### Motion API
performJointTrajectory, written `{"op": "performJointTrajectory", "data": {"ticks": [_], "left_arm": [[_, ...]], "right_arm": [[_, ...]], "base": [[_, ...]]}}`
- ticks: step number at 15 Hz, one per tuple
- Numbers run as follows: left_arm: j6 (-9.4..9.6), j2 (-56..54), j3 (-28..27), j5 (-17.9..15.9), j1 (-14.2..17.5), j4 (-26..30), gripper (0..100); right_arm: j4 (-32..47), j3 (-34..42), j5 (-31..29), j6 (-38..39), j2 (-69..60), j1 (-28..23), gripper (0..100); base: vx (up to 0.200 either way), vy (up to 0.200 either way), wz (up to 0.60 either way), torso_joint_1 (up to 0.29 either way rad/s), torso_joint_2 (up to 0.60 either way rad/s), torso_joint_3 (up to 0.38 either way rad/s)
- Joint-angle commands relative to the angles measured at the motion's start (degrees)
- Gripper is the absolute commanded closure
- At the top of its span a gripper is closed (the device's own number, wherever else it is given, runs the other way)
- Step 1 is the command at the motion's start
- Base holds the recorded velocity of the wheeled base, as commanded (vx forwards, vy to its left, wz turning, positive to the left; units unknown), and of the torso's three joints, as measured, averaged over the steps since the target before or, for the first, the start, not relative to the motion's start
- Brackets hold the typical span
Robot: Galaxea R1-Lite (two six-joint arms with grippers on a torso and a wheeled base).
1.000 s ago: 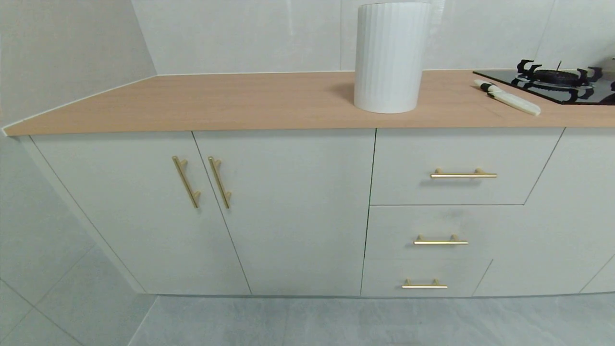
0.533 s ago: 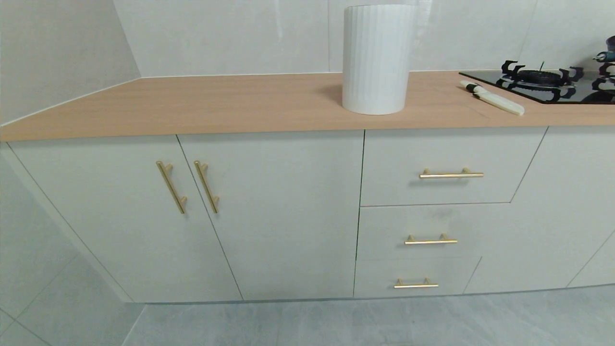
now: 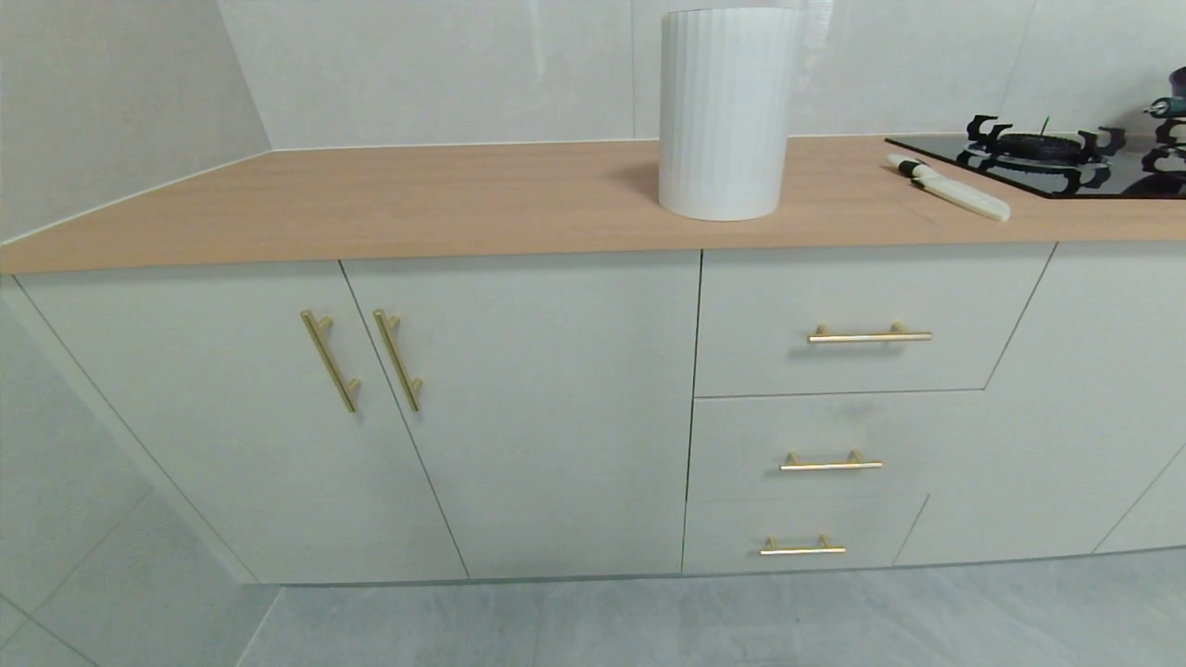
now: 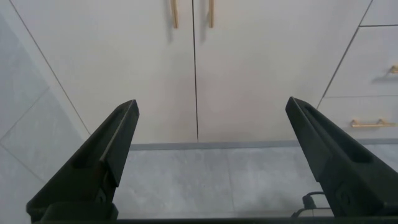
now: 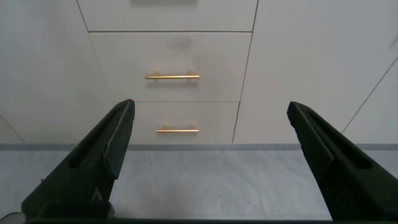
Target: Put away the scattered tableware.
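1. Mostly smooth, matte surfaces: a wood-grain countertop [image 3: 417, 199] runs over pale flat-fronted cabinet doors [image 3: 519, 408] and drawers [image 3: 862, 296], each with a slim brass bar handle.
2. A tall white cylinder [image 3: 723, 111] with fine vertical ribs stands upright on the countertop, toward the front.
3. The knife [image 3: 950, 188] (pale cream blade, dark handle) lies flat on the countertop between the cylinder and the glossy black hob [image 3: 1047, 181], just beside the hob's near corner.
4. The left gripper [image 4: 211, 112] hangs low before the cabinet doors. Its black wedge-shaped fingers are spread wide with nothing between them, above the grey tiled floor [image 4: 205, 180].
5. The right gripper [image 5: 211, 111] sits equally low, facing the lower drawers, with its fingers wide apart and empty.
6. The hob is cut off at the right edge. The cylinder's inside cannot be seen, and the knife's finer detail is too small to tell.
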Motion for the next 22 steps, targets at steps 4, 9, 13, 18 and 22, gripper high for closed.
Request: {"op": "performJointTrajectory", "data": {"ticks": [4, 9, 13, 18, 22], "left_arm": [[-0.02, 0.0, 0.0, 0.0, 0.0, 0.0, 0], [-0.02, 0.0, 0.0, 0.0, 0.0, 0.0, 0], [-0.02, 0.1, 0.0, 0.0, 0.0, 0.0, 0], [-0.02, 0.0, 0.0, 0.0, 0.0, 0.0, 0], [-0.02, 0.0, 0.0, 0.0, 0.0, 0.0, 0]], "right_arm": [[0.0, 0.0, 0.0, -0.1, 0.1, 0.0, 0], [0.0, 0.0, 0.0, -0.1, 0.2, 0.0, 0], [0.0, 0.0, 0.0, -0.1, 0.2, 0.0, 0], [0.0, 0.0, 0.0, -0.1, 0.1, 0.0, 0], [0.0, 0.0, 0.0, -0.1, 0.1, 0.0, 0]], "base": [[0.0, -0.2, 0.0, -0.001, 0.01, 0.0], [0.0, -0.08, 0.0, 0.001, 0.0, 0.001], [0.05, 0.0, 0.0, 0.001, 0.0, 0.001], [0.2, 0.0, 0.0, 0.001, 0.0, 0.005], [0.2, 0.0, 0.0, 0.0, 0.0, 0.001]]}}
